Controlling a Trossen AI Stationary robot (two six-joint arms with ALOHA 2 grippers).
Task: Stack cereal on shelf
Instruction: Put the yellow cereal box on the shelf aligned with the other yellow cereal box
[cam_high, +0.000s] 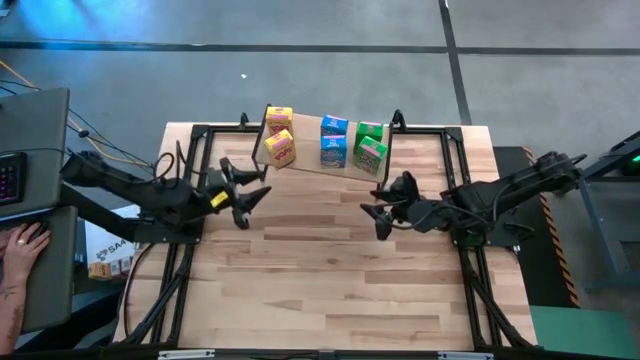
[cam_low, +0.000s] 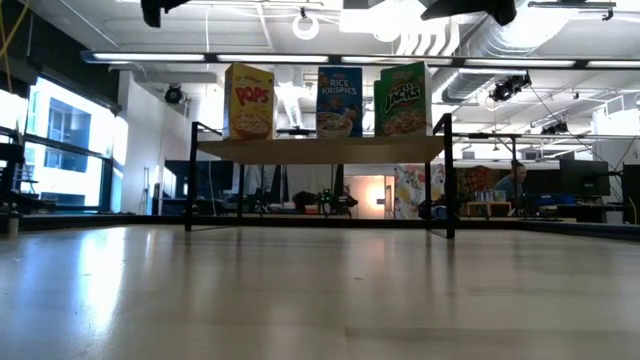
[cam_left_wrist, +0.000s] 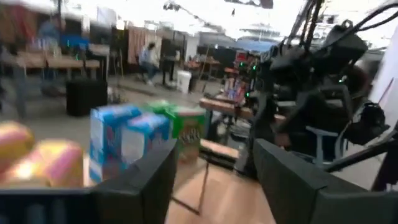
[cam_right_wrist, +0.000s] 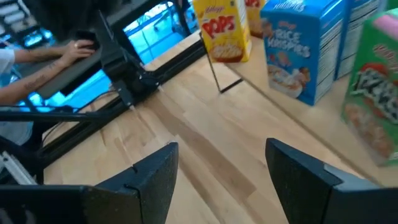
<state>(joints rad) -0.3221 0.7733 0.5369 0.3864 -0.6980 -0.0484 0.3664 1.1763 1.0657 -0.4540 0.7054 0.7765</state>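
High view: cereal (cam_high: 326, 143) fills shelf (cam_high: 310, 160); both hands apart.

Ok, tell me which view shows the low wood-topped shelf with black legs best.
The low view: the shelf shows side-on, plank and legs whole. The high view sees mostly its top beneath the boxes; the right wrist view catches a leg and edge; the left wrist view blurs it.

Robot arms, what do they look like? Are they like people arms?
Not quite. Both arms are dark, black and jointed, like thin machine limbs. Each ends in a claw with two flat, wedge-shaped black fingers: the left gripper and the right gripper. The left arm has a small yellow mark near its wrist. Black cables loop along them. No sleeves, no skin.
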